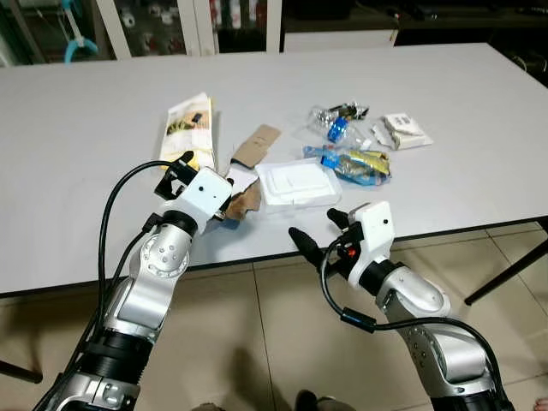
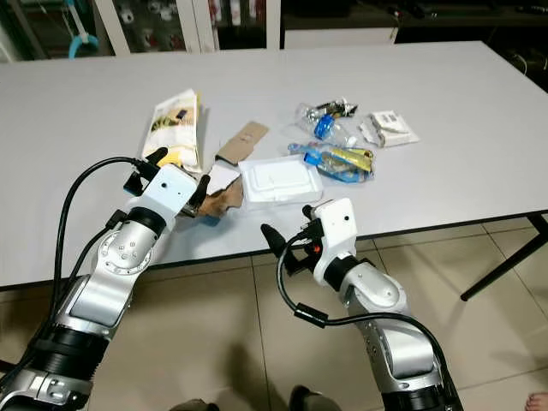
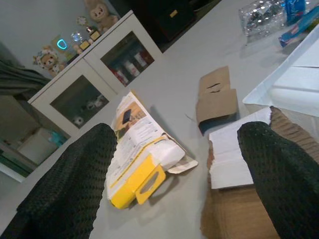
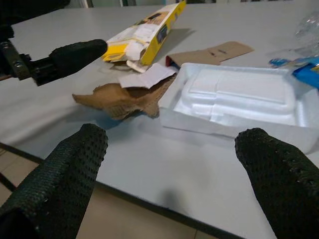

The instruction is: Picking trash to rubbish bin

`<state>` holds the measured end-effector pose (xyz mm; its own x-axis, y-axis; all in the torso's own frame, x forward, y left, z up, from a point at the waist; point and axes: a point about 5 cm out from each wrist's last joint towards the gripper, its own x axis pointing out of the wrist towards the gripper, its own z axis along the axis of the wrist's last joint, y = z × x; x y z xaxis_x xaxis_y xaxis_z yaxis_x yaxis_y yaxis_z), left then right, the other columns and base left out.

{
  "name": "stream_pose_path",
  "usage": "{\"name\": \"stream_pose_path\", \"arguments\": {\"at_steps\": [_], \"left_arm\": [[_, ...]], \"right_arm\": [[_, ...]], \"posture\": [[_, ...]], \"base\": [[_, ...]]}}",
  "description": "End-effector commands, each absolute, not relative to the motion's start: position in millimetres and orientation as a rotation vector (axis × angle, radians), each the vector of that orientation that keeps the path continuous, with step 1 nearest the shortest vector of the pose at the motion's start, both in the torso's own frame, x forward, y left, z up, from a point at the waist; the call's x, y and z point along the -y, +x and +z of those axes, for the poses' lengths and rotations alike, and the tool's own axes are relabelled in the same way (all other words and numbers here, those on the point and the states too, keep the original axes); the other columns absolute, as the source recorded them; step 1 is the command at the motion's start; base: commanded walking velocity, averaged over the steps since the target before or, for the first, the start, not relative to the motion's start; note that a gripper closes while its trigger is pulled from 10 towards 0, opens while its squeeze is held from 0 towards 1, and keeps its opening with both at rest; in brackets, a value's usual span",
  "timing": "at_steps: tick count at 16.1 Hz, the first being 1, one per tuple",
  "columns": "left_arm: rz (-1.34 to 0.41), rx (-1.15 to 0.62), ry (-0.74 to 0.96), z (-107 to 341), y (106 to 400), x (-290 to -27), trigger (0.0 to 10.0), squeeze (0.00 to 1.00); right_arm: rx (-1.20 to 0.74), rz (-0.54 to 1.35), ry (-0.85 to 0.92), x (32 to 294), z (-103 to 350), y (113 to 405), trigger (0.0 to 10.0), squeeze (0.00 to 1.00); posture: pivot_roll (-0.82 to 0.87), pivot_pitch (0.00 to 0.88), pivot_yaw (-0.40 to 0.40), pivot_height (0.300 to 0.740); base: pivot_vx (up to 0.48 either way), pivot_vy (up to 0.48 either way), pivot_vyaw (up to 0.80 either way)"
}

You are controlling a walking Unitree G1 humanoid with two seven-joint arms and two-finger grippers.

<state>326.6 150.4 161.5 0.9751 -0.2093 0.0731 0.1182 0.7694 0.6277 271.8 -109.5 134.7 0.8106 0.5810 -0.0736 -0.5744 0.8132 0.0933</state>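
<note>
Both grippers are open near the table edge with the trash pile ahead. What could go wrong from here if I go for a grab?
1. The torn brown cardboard lies near the table edge beside the left gripper; a nudge may push it to the floor.
2. The white foam tray looks light and wide; the right gripper, open before it, may shove or crack it.
3. The crumpled plastic bottle and wrappers lie bunched together, so one grab might scatter them.

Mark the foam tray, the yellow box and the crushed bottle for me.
foam tray [image 1: 295, 184]: left eye view, on its flat white middle.
yellow box [image 1: 190, 124]: left eye view, on its printed top face.
crushed bottle [image 1: 330, 124]: left eye view, on its clear body near the blue label.
</note>
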Motion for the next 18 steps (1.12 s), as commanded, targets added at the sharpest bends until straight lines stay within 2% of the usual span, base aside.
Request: {"name": "stream_pose_path", "arguments": {"at_steps": [1,8,13,18], "left_arm": [[-0.193,0.156,0.679,164.0,323.6,-147.2,10.0,0.0],[-0.133,0.151,0.725,173.4,327.0,-166.0,10.0,0.0],[-0.091,0.12,0.781,172.5,326.8,-188.0,10.0,0.0],[-0.1,0.112,0.785,167.9,321.9,-186.1,10.0,0.0]], "right_arm": [[-0.1,0.618,0.067,109.6,137.2,268.9,10.0,0.0],[-0.096,0.626,0.058,107.4,140.2,270.7,10.0,0.0],[-0.035,0.49,-0.002,130.2,158.3,290.8,10.0,0.0],[-0.042,0.441,-0.025,136.4,157.3,298.0,10.0,0.0]], "posture": [[-0.05,0.157,-0.021,0.74],[-0.04,0.134,-0.023,0.74],[-0.04,0.127,-0.032,0.74],[-0.04,0.149,-0.045,0.74]], "base": [[0.0,0.0,0.0],[0.0,0.0,0.0],[0.0,0.0,0.0],[0.0,0.0,0.0]]}}
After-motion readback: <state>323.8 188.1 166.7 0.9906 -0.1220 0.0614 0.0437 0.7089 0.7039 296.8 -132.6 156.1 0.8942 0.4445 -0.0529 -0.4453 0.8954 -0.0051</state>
